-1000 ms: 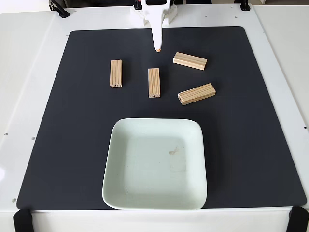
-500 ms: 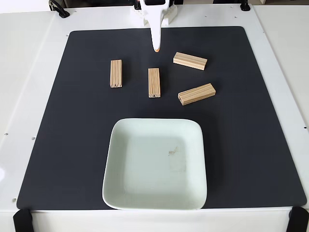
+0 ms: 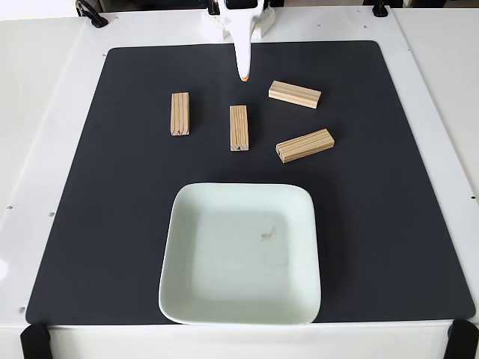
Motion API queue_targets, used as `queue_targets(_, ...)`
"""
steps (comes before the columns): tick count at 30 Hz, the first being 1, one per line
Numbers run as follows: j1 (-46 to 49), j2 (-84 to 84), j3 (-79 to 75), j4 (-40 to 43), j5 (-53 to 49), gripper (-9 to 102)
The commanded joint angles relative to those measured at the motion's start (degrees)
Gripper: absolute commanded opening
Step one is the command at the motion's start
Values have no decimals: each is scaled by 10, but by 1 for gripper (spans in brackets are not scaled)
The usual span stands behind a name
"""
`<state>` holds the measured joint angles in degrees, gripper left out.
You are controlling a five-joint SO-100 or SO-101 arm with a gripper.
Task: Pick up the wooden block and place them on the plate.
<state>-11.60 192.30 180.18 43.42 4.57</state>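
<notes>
Several wooden blocks lie on the black mat in the fixed view: one upright-oriented at the left [image 3: 179, 114], one in the middle [image 3: 239, 128], one angled at the upper right [image 3: 295, 94] and one slanted at the right [image 3: 304, 145]. The pale mint-green plate [image 3: 177, 247] sits below them near the mat's front edge, with nothing in it but a small dark smudge. My white gripper [image 3: 243, 75] points down from the top edge, its tip above the middle block and apart from it. Its fingers look pressed together, holding nothing.
The black mat [image 3: 397, 194] covers most of a white table [image 3: 45, 134]. Black clamps sit at the table's front corners [image 3: 34, 340] and back edge [image 3: 91, 13]. Bare mat lies to the left and right of the plate.
</notes>
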Motion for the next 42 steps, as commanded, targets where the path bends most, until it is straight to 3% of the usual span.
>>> queue_targets(1, 3, -21, -54, -10, -4, -1)
queue_targets(13, -11, -353, -483, 12, -7, 0)
queue_targets(21, -26, -509, -840, 303, -160, 0)
queue_targets(27, -14, -581, -991, 479, -434, 0)
queue_targets(32, 47, -622, -984, 475, -730, 0)
queue_targets(38, 149, -658, -865, 476, -1055, 0)
queue_targets(40, 180, -665, -832, 475, -1140, 0)
queue_targets(42, 201, -667, -804, 475, -1158, 0)
